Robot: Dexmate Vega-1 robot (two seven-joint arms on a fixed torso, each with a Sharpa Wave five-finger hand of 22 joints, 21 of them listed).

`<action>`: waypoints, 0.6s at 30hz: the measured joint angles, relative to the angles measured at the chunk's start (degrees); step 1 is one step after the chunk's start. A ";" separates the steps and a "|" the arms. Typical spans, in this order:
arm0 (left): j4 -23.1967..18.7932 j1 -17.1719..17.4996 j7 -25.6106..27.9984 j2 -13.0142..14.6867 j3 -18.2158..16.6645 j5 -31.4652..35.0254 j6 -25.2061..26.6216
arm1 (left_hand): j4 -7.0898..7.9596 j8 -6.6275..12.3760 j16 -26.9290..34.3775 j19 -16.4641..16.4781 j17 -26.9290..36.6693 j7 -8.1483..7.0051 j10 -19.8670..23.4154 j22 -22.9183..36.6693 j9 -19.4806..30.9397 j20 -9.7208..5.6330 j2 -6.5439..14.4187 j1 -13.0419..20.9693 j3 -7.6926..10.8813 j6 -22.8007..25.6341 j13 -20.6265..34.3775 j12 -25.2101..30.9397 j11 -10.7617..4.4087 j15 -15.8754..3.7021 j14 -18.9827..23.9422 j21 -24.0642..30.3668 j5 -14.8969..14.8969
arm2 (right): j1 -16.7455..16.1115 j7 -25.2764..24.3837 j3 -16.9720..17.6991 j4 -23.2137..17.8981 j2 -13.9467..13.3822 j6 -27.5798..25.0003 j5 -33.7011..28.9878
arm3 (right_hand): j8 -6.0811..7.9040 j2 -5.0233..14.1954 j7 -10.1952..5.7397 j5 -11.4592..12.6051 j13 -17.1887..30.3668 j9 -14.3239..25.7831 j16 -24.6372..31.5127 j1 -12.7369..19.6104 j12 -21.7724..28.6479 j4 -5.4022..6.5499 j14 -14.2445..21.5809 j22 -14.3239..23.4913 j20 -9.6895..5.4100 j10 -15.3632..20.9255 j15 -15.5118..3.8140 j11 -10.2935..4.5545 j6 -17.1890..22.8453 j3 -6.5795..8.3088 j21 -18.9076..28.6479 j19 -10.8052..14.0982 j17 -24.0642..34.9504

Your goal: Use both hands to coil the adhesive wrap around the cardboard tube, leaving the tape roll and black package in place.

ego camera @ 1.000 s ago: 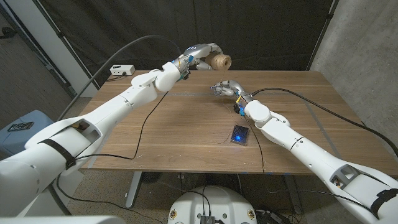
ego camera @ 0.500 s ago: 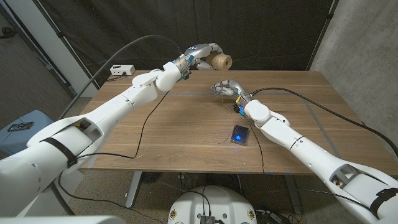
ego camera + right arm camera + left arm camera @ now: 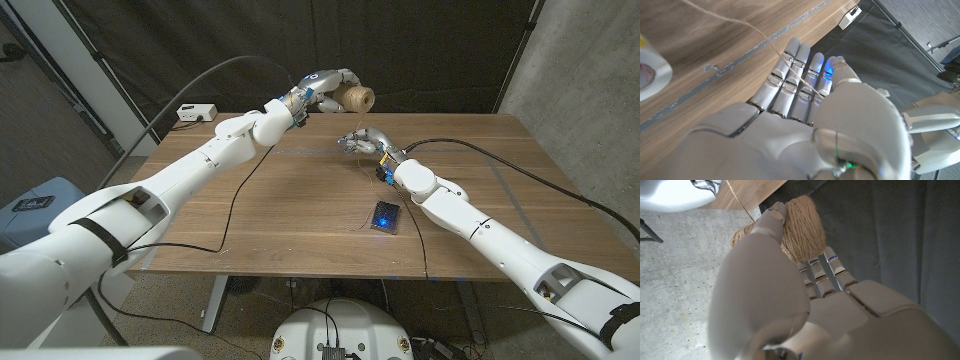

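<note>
Twine spool (image 3: pixel 353 98) in left hand (image 3: pixel 322 88), still raised; strand across right hand (image 3: pixel 362 141) fingers, grip unclear.

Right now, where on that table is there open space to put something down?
The near-left wood, between the left arm's cable and the front edge, is bare, as is the far-right corner. It is crowded mid-table around the right hand and black package.

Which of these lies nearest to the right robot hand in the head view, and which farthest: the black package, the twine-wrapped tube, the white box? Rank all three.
Measured from the right robot hand:
1. Twine-wrapped tube, just beyond it past the table's far edge, gripped by the left robot hand.
2. Black package, on the table on the robot's side of the hand.
3. White box, at the far left corner.
</note>
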 measured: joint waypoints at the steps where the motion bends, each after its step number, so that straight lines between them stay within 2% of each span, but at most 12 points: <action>1: 0.17 -0.07 0.10 -0.06 0.04 -0.02 -0.09 | 0.00 0.00 0.00 0.00 0.00 0.00 0.00 0.00 0.01 0.00 0.00 0.00 0.00 0.00 0.00 0.00 0.00 0.00 0.00 0.00 0.00 | -0.08 0.15 0.00 -0.29 -0.15 -0.12 0.01 | 0.00 -0.01 0.00 0.00 0.00 -0.01 -0.20 -0.01 -0.27 0.06 0.00 0.00 0.00 0.00 0.00 0.00 0.00 -0.06 0.00 0.00 0.00; 18: 1.09 -0.39 0.65 -0.24 0.21 -0.45 -0.47 | 0.01 -0.01 -0.08 -0.31 0.00 0.00 -0.03 0.01 0.03 0.31 0.00 0.00 -0.01 0.00 -0.06 -0.01 0.03 0.00 -0.01 0.48 0.24 | -0.63 2.00 0.03 -3.49 -1.62 -0.70 0.37 | -1.29 -0.91 0.70 -0.21 -1.12 -0.28 -0.63 -0.91 -1.64 0.69 -0.01 0.00 0.00 0.08 0.00 0.53 -0.71 -0.69 0.00 0.00 0.01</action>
